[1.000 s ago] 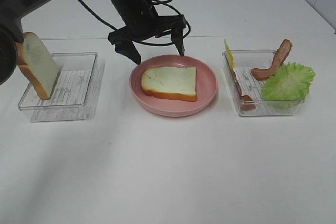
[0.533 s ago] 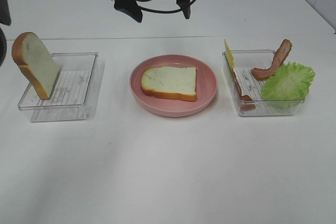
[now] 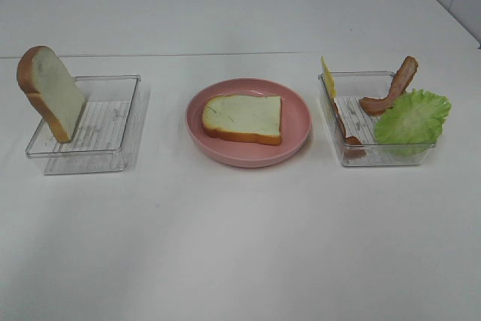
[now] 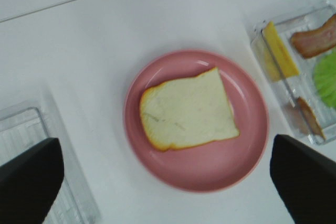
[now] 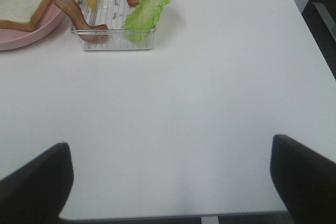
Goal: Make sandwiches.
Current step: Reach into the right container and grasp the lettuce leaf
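Bread slice [image 3: 242, 118]: flat on pink plate [image 3: 248, 154], centre of table [image 3: 240, 246], nothing stacked on it.
Second bread slice [image 3: 51, 94]: tilted on edge, leaning on outer end of left clear tray [image 3: 113, 157].
Right clear tray [image 3: 353, 157]: holds cheese slice [image 3: 328, 77] upright at near wall, bacon strips [image 3: 391, 89], lettuce leaf [image 3: 413, 116] draped over far rim.
Left gripper [image 4: 168, 177]: high above plate, jaws spread wide, nothing held.
Right gripper [image 5: 169, 179]: over bare table, well apart from right tray, jaws spread wide, nothing held.
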Controlling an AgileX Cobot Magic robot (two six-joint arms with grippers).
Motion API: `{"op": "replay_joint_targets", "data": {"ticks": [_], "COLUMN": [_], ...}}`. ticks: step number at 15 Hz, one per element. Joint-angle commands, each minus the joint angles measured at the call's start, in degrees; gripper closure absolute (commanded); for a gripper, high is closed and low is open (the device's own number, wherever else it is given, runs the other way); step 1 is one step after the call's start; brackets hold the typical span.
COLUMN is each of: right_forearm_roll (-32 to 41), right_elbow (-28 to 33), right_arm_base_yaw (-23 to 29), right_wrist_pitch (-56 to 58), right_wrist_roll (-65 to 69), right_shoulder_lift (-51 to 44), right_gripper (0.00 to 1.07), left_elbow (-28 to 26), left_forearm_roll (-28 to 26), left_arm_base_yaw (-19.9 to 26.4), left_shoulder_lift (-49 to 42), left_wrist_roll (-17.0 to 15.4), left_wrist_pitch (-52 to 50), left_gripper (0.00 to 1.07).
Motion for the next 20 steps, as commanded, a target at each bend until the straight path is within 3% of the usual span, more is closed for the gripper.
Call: {"op": "replay_joint_targets", "data": {"ticks": [1, 3, 6, 8, 10, 12, 15, 17, 20], "right_forearm_roll": [0.0, 0.0, 0.0, 0.0, 0.0, 0.0, 0.0, 0.0, 0.0], "right_elbow": [0.17, 0.17, 0.17, 0.17, 0.17, 0.17, 0.17, 0.17, 0.17], "right_arm_base_yaw": [-0.34, -0.34, -0.34, -0.34, -0.34, -0.34, -0.34, -0.34, -0.34], "right_wrist_pitch": [-0.57, -0.57, -0.57, -0.57, -0.57, -0.57, -0.57, -0.57, -0.57], "right_wrist_roll": [-0.63, -0.63, -0.63, -0.63, -0.63, -0.63, -0.63, -0.63, -0.63], "right_shoulder_lift": [-1.66, -1.66, -1.66, -1.66, -1.66, -1.66, -1.66, -1.66, -1.66], "right_gripper": [0.09, 0.09, 0.09, 0.09, 0.09, 0.09, 0.09, 0.09, 0.09], "left_elbow": [12.15, 17.88, 32.14, 37.64, 46.98, 52.71, 65.37, 70.42, 82.39], "left_forearm_roll": [2.18, 2.12, 2.18, 2.18, 2.18, 2.18, 2.18, 2.46, 2.86], "left_arm_base_yaw": [1.55, 3.95, 10.83, 13.46, 16.73, 17.93, 18.45, 18.45, 18.45], "left_shoulder_lift": [-11.34, -16.84, -29.11, -33.75, -42.17, -47.78, -60.79, -66.29, -80.73], "left_wrist_roll": [1.26, 1.2, 2.52, 2.41, 2.23, 1.66, -1.78, -1.89, -1.89], "left_wrist_pitch": [5.9, 5.9, 5.84, 5.84, 5.61, 4.13, 0.63, 0.11, -3.78], "left_gripper": [0.06, 0.06, 0.06, 0.06, 0.06, 0.06, 0.06, 0.06, 0.06]}}
